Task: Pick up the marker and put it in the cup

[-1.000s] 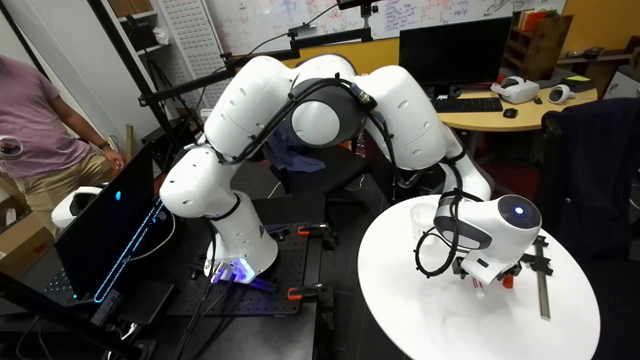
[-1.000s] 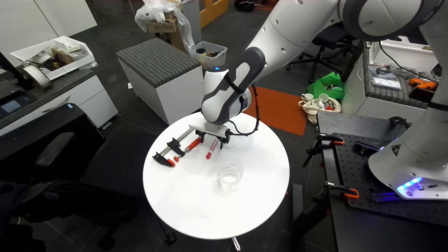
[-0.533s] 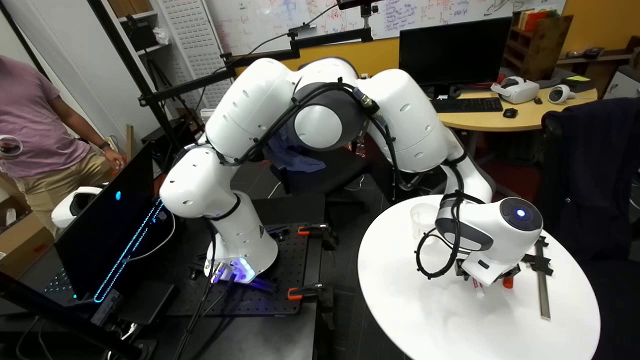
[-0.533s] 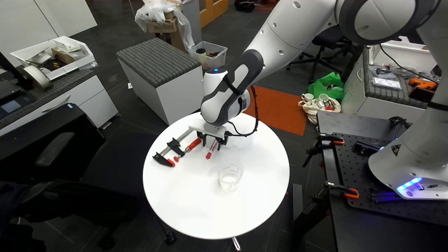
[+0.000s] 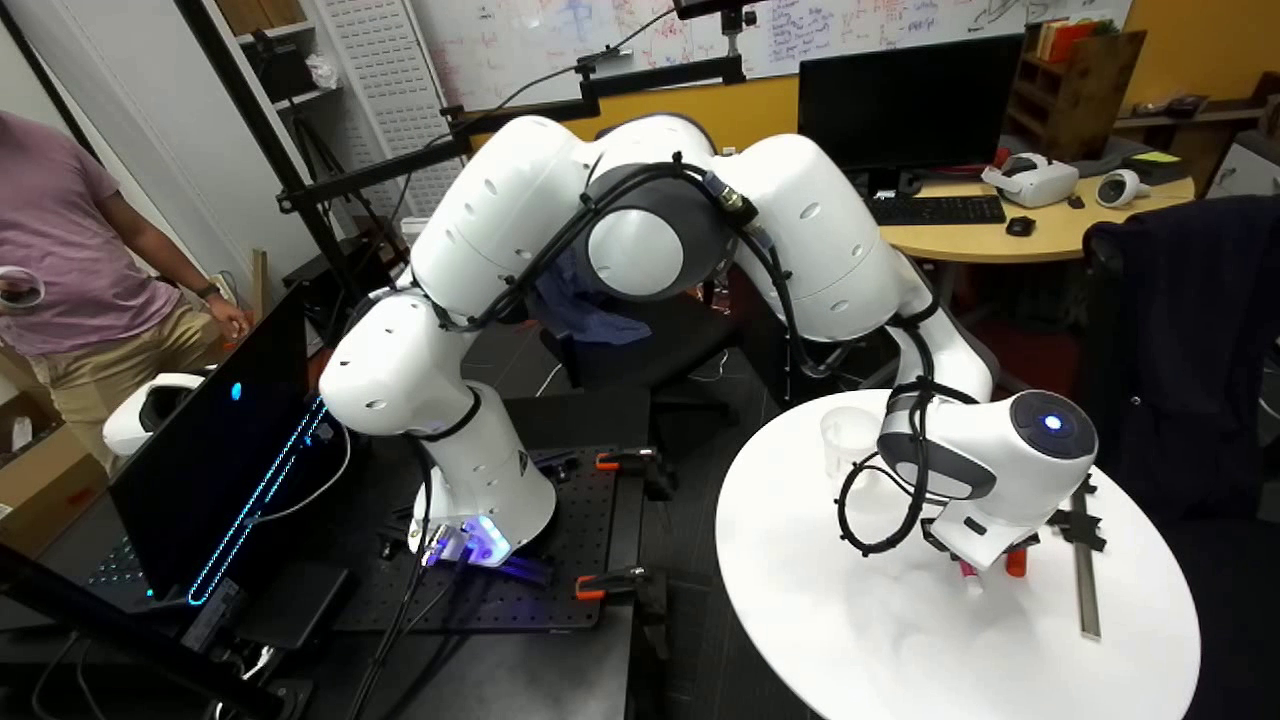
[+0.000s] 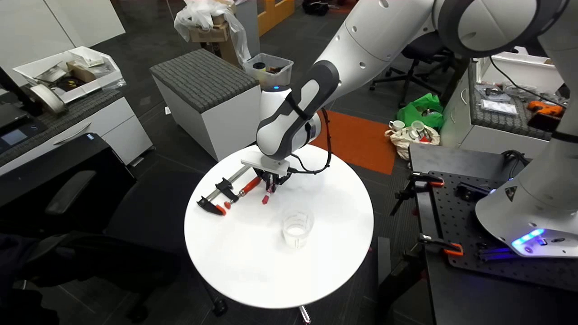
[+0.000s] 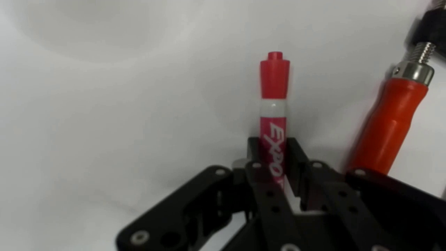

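Observation:
The marker [image 7: 274, 80], red with a white band and white lettering, lies between the black fingers of my gripper [image 7: 273, 148] in the wrist view. Both fingertips press against its sides, so the jaws are shut on it around the barrel. Its capped end points away from the gripper; the rear part is hidden behind the fingers. An exterior view shows the marker's red tip [image 6: 265, 198] low at the tabletop, under the gripper [image 6: 271, 184]. The clear cup [image 6: 297, 231] [image 5: 848, 440] stands upright on the table, apart from the gripper, and also appears in an exterior view beside the arm.
A bar clamp with a red handle [image 7: 390, 118] lies close beside the gripper, its metal bar [image 5: 1086, 580] running across the round white table [image 6: 334, 271]. Beyond the table, a dark chair [image 6: 58, 180] stands near its edge.
The jaws have gone from wide apart to shut on the marker. The marker has shifted slightly toward the clamp, and the hand has moved a little the same way. Cup and clamp have stayed put.

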Motion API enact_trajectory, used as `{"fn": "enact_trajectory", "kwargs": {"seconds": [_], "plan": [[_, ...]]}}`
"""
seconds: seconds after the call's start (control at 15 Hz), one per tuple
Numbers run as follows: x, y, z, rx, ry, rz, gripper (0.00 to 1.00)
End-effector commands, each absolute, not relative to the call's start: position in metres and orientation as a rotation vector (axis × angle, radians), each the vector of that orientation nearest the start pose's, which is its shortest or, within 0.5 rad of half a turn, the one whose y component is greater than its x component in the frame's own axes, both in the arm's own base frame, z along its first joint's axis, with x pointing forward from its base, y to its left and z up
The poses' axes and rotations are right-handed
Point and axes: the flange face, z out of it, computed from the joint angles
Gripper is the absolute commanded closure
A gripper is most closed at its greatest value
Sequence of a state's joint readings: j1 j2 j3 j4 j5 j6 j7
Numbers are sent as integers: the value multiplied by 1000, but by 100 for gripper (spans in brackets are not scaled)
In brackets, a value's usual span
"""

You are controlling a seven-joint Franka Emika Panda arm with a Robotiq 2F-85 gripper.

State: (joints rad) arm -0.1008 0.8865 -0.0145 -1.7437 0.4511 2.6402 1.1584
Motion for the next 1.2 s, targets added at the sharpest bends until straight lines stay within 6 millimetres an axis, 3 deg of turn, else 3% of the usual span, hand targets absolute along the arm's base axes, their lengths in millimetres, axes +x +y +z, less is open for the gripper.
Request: {"fn": "enact_trajectory", "kwargs": {"seconds": [0.0,0.4,1.13], "plan": [[641,-82,68,-1993,2186,143,95],[637,-74,96,-2026,2182,48,95],[622,-62,175,-2172,2105,-87,95]]}}
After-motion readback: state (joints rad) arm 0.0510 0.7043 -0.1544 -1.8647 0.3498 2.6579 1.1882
